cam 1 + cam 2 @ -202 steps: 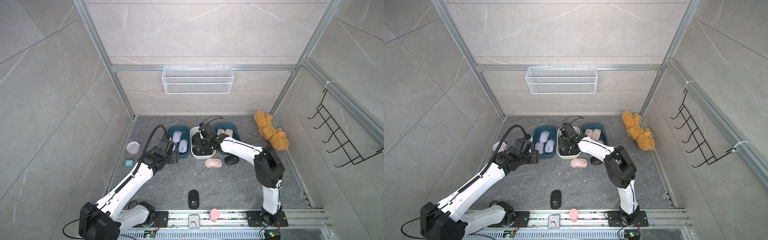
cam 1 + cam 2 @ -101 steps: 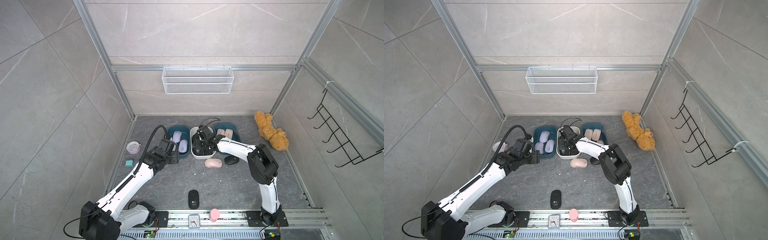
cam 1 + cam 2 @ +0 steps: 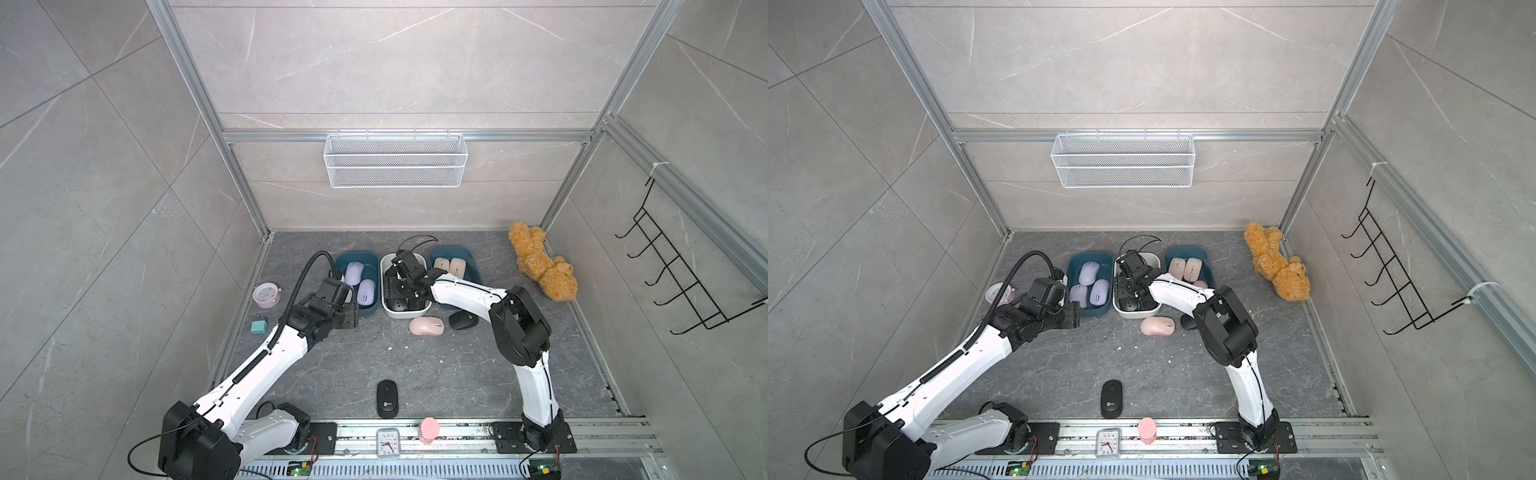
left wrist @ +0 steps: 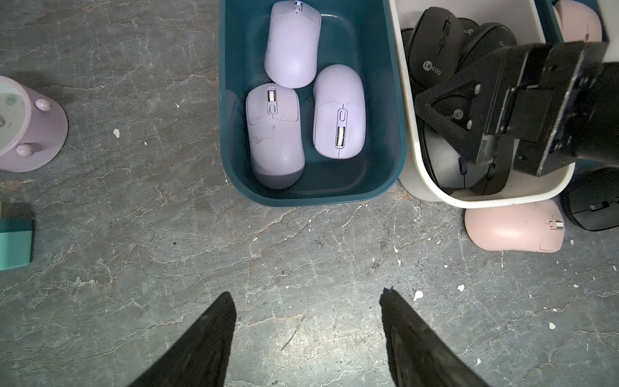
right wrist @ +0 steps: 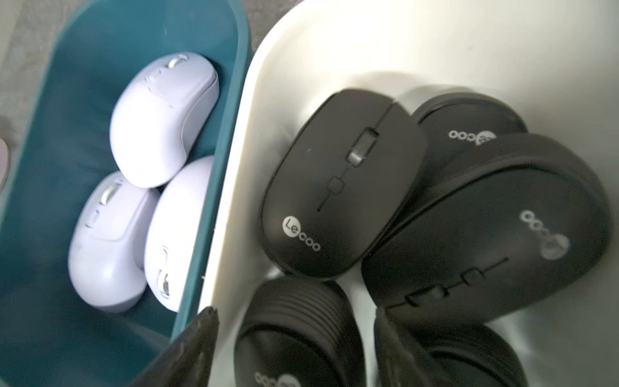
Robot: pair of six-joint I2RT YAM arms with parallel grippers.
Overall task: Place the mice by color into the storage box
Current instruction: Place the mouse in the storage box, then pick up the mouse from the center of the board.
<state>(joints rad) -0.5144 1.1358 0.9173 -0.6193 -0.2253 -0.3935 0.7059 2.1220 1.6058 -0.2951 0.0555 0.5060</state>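
The right gripper (image 5: 294, 311) is parked over the white bin (image 3: 405, 313), jaws spread, nothing pinched. The pink mouse (image 3: 427, 325) is found on the floor (image 3: 415, 374) just in front, crosswise, closer to it than to the open, empty left gripper (image 4: 306, 293).

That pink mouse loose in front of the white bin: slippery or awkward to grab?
Probably slightly slippery: the pink mouse has a smooth, domed shell. It looks rigid, so unlikely to flex. Lying flat, it should slide, not roll, if pushed.
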